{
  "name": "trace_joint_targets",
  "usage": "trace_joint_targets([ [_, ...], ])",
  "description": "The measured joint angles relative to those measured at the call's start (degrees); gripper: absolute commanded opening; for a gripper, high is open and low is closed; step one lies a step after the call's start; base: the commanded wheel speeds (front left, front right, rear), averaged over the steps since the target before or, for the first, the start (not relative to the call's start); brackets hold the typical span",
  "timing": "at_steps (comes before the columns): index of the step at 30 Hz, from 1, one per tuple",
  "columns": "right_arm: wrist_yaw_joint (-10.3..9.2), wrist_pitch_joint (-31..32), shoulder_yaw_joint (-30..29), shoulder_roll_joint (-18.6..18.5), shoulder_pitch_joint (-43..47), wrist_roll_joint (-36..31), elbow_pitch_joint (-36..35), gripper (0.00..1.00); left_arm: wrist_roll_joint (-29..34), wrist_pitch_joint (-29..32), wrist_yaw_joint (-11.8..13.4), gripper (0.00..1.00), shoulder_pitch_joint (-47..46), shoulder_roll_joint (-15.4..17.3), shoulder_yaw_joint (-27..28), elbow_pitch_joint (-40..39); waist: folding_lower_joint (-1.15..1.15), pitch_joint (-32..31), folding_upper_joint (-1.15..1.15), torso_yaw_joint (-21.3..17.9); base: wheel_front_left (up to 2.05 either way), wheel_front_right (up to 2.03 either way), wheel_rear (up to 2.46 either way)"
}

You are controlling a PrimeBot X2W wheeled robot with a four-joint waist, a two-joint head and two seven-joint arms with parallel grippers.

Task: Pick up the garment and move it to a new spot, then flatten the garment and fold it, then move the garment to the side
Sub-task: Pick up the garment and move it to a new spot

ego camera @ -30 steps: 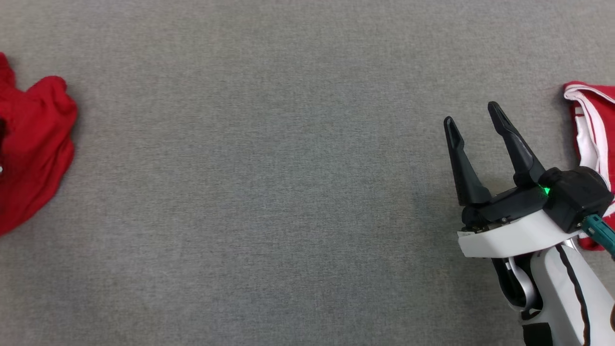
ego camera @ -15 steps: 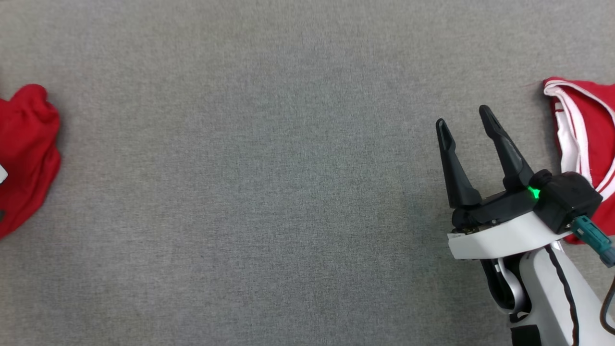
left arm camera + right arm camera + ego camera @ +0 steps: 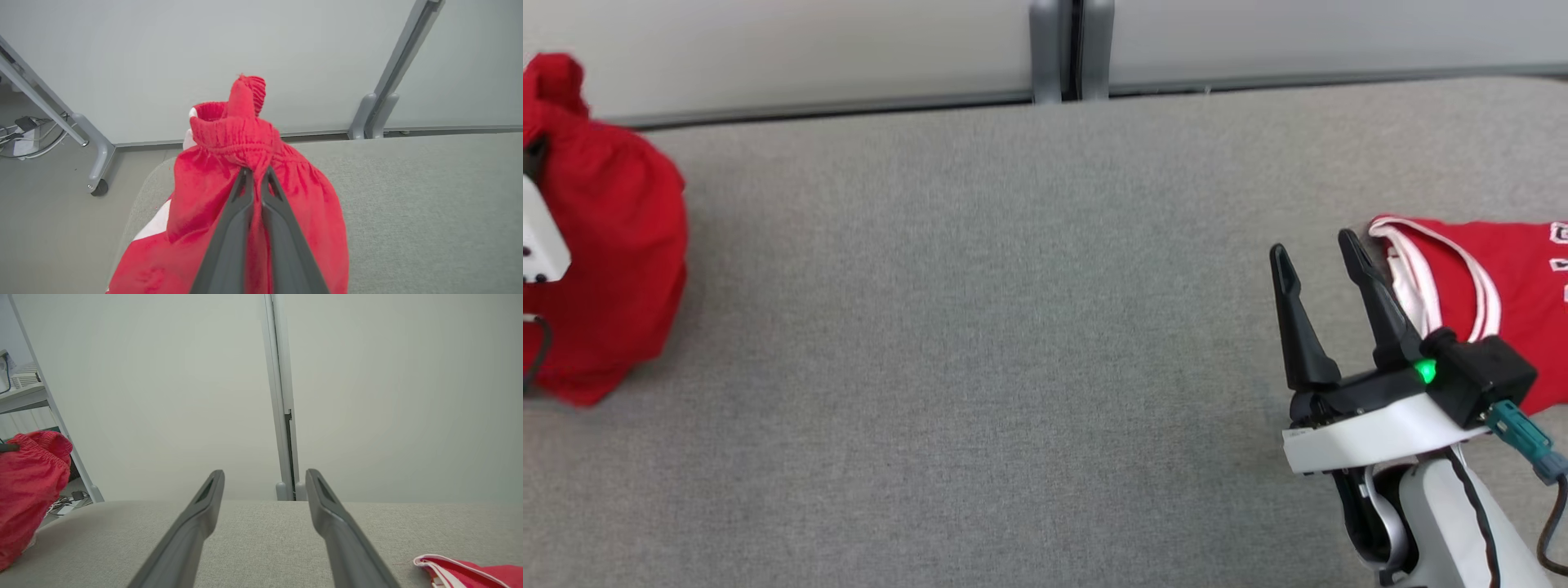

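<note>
Left gripper [image 3: 256,171] clamped tight on waistband [image 3: 229,130] of red shorts [image 3: 306,212], bunch hanging over left end of tabletop [image 3: 1013,327]. Right gripper [image 3: 1319,245] spread apart, empty, beside red shirt [image 3: 1494,261]. Risk: thin pinch slipping mid-carry, cloth dropping off edge.

Lower right of the head view: the right gripper [image 3: 1312,242] has two long dark tapered fingers [image 3: 1297,327], a green light [image 3: 1424,371] (lit), a white wrist shell [image 3: 1372,429], a teal plug [image 3: 1507,418].

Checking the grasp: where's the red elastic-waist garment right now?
Head view, far left: the red garment is bunched at the grey table's left end, its waistband pinched in the shut left pincer.
</note>
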Motion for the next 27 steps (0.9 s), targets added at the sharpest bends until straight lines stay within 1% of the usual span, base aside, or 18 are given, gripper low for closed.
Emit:
trace_joint_targets([
  [4, 0.0, 0.0, -1.2, 0.4, 1.8, 0.1, 0.0, 1.0, -1.8, 1.7, 0.0, 0.0, 1.7, 0.8, -2.8, -7.6, 0.0, -3.3, 0.0, -0.5, 0.0, 0.0, 0.0],
  [5, 0.0, 0.0, -1.2, 0.4, 1.8, 0.1, 0.0, 1.0, -1.8, 1.7, 0.0, 0.0, 1.7, 0.8, -2.8, -7.6, 0.0, -3.3, 0.0, -0.5, 0.0, 0.0, 0.0],
  [7, 0.0, 0.0, -2.2, 0.5, 2.6, 0.1, -0.2, 1.0, -2.6, 2.5, 0.0, 0.0, 3.1, 0.8, -3.5, -11.8, 0.0, -4.6, 0.0, -0.9, 0.0, 0.0, 0.0],
  [10, 0.0, 0.0, -3.4, 0.6, 3.7, 0.1, -0.6, 1.0, -3.6, 3.3, 0.1, 0.0, 5.4, 0.1, -4.2, -18.8, 0.0, -6.0, 0.0, -1.9, 0.0, 0.0, 0.0],
  [13, 0.0, 0.0, -4.5, 0.6, 4.3, 0.0, -0.9, 1.0, -4.2, 5.0, 1.7, 0.0, 9.1, -1.5, -5.8, -25.8, 0.0, -6.7, 0.0, -3.4, 0.0, 0.0, 0.0],
  [17, 0.0, 0.0, -5.5, 0.6, 5.1, -0.3, -1.4, 1.0, -4.4, 6.0, 4.4, 0.0, 14.4, -4.9, -8.7, -34.5, 0.0, -6.9, 0.0, -5.3, 0.0, 0.0, 0.0],
  [20, 0.0, 0.0, -6.0, 0.5, 5.2, -0.3, -1.4, 1.0, -4.2, 4.7, 6.4, 0.0, 18.4, -8.8, -11.3, -37.7, 0.0, -6.7, 0.0, -6.8, 0.0, 0.0, 0.0],
  [23, 0.0, 0.0, -5.7, 0.5, 5.2, -0.3, -1.4, 1.0, -3.1, 2.3, 7.3, 0.0, 22.5, -12.8, -14.6, -36.3, 0.0, -6.5, 0.0, -8.4, 0.0, 0.0, 0.0],
  [27, 0.0, 0.0, -5.4, 0.2, 5.2, -0.3, -1.3, 1.0, -1.4, -2.2, 6.6, 0.0, 24.7, -18.3, -19.1, -29.3, 0.0, -6.0, 0.0, -10.2, 0.0, 0.0, 0.0],
])
